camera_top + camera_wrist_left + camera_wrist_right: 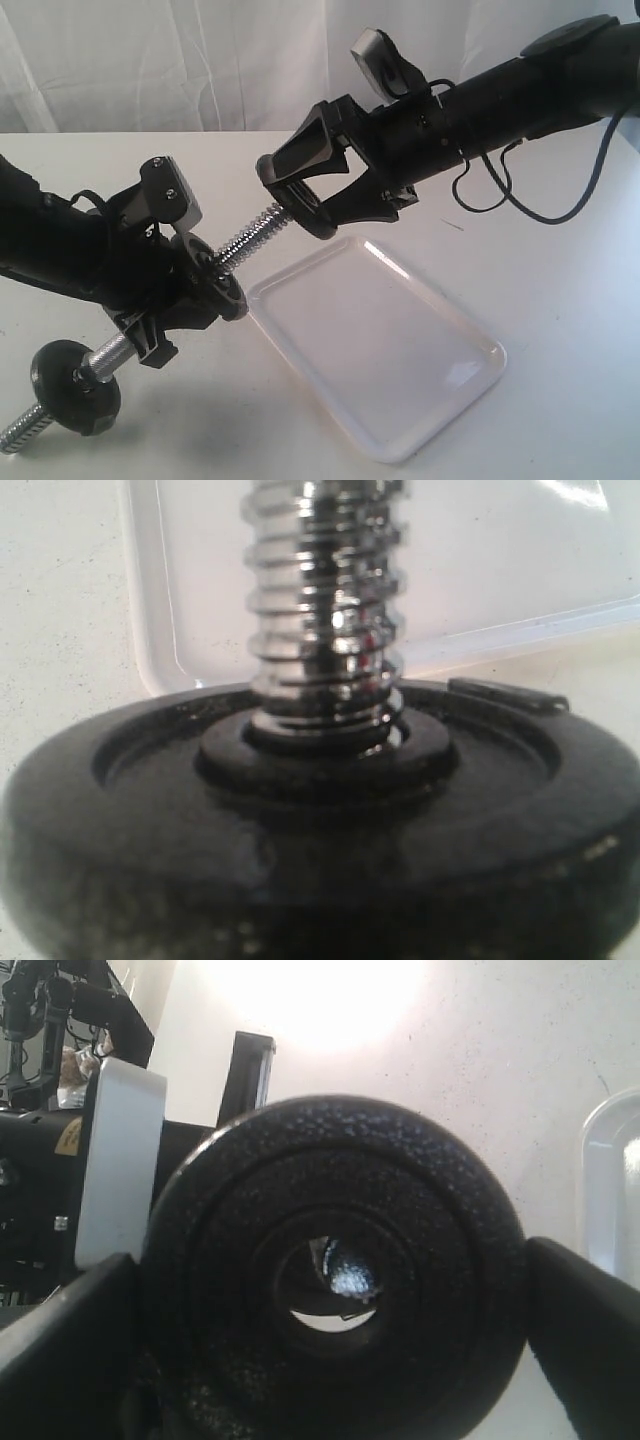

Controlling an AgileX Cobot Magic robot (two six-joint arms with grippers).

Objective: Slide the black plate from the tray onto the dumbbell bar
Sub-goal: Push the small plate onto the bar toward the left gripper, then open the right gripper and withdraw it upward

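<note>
The black plate (300,190) is no longer on the tray (470,385); it is pinched by its rim between the fingers of the right gripper (296,192) and is held in the air above the tray's far corner. The threaded tip of the dumbbell bar (250,236) is seen just at the plate's central hole, and in the right wrist view the chrome end shows through that hole, slightly off its middle. Threading is therefore judged to be beginning; the plate has yet to be pushed down the bar to the disc (320,820) already seated there.

The bar is clamped near its middle by the left gripper (175,300), tilted up toward the plate, with another disc (75,385) on its lower end, away from the tray. A long stretch of bare thread is left between the plate and the seated disc. Little clearance is offered by the hole's edge, so alignment is judged critical.
</note>
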